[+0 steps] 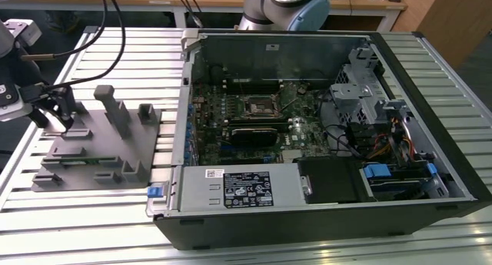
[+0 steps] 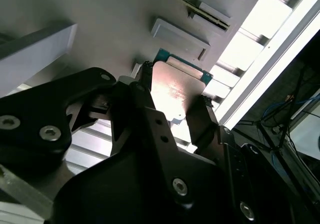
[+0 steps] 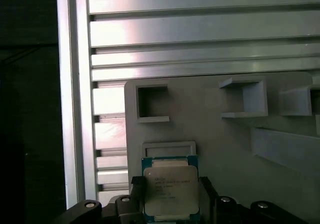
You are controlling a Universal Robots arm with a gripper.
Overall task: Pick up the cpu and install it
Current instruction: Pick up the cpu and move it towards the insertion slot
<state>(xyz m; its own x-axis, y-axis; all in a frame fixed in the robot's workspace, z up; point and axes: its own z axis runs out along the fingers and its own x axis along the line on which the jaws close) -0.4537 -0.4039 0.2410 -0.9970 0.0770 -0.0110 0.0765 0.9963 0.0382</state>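
- The chip (image 3: 171, 184) between the fingers of the pincer (image 3: 171, 200) carried several lines of small dark print on its pale top; none could be read.
- Well apart from the pincer, inside the computer case (image 1: 307, 226), a large white label (image 1: 248, 191) on a metal box (image 1: 188, 191) bore dense black print and symbols, too small to read.
- A small white sticker (image 1: 213, 173) just beside that label and another sticker (image 1: 273, 46) on the case's far wall were likewise unreadable.

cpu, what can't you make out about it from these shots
- First wrist view: the cpu's near edge is cut off by the picture's edge.
- Second wrist view: the gripper, shut on it, covers its near part.
- Both wrist views: its underside faces away, so any gap above the grey fixture cannot be judged.
- Exterior view: the motherboard socket is too small to tell if it is open.
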